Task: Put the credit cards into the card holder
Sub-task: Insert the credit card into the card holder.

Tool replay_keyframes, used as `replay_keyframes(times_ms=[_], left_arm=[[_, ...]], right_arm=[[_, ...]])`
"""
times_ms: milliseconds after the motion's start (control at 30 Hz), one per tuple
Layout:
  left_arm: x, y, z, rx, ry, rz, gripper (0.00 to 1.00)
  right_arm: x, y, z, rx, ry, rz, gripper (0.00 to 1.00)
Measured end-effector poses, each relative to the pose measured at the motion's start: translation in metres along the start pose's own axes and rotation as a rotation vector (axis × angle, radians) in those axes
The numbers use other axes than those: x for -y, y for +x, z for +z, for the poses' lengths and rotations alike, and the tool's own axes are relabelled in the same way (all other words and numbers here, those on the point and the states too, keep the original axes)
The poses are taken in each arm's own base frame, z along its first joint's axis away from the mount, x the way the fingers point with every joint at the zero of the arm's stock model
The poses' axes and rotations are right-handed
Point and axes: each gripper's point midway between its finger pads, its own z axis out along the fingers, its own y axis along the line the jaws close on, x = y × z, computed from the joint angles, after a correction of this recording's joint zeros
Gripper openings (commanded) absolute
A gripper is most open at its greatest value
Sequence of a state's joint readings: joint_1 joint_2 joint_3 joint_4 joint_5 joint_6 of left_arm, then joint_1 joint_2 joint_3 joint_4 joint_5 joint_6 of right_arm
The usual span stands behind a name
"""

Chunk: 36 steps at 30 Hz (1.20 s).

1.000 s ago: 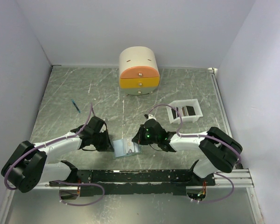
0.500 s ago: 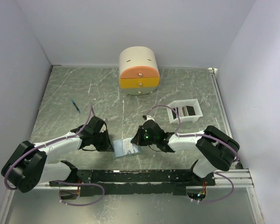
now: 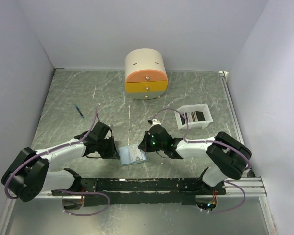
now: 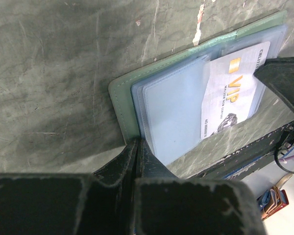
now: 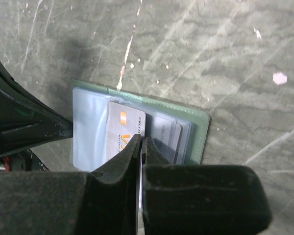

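The card holder (image 3: 132,155) lies open on the table near the front edge, green cover with pale blue pockets (image 4: 171,112). My left gripper (image 3: 115,151) is shut on its left edge (image 4: 118,98), fingertips pinched together in the left wrist view (image 4: 138,144). My right gripper (image 3: 146,147) is shut on a pale grey credit card (image 5: 125,128) with orange "VIP" lettering, which lies partly inside a pocket (image 4: 235,93). The jaws grip the card's right edge. Another card (image 5: 170,136) sits in a pocket on the right half. More dark striped cards (image 3: 196,116) stand in the white tray.
The white tray (image 3: 204,120) stands right of centre, behind my right arm. A round cream-and-orange drawer box (image 3: 146,73) stands at the back. A blue pen (image 3: 79,110) lies at the left. The black base rail (image 3: 152,185) runs along the front edge.
My right gripper has moved slightly down with the card. My left gripper has stayed still.
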<state>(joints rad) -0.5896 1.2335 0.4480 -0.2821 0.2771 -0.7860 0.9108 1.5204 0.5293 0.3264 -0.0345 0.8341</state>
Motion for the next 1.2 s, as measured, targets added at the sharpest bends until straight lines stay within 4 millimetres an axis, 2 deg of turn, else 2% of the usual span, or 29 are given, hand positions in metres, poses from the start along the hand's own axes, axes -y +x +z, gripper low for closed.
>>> replay_keyframes(times_ms=[167,700,867,1200], left_arm=[[0.000,0.000,0.000,-0.001,-0.001,0.000,0.09],[0.000,0.000,0.001,-0.005,-0.002,-0.002,0.09],[0.001,-0.001,0.001,-0.005,0.004,-0.004,0.09],[0.002,-0.001,0.002,-0.010,0.006,-0.004,0.09]], right_arm=[[-0.001,-0.010,0.004,0.003,0.002,-0.089,0.00],[-0.004,-0.003,0.010,-0.064,-0.036,-0.213,0.00],[-0.005,-0.001,0.008,-0.067,-0.037,-0.185,0.00],[-0.005,0.003,0.009,-0.022,-0.059,-0.017,0.00]])
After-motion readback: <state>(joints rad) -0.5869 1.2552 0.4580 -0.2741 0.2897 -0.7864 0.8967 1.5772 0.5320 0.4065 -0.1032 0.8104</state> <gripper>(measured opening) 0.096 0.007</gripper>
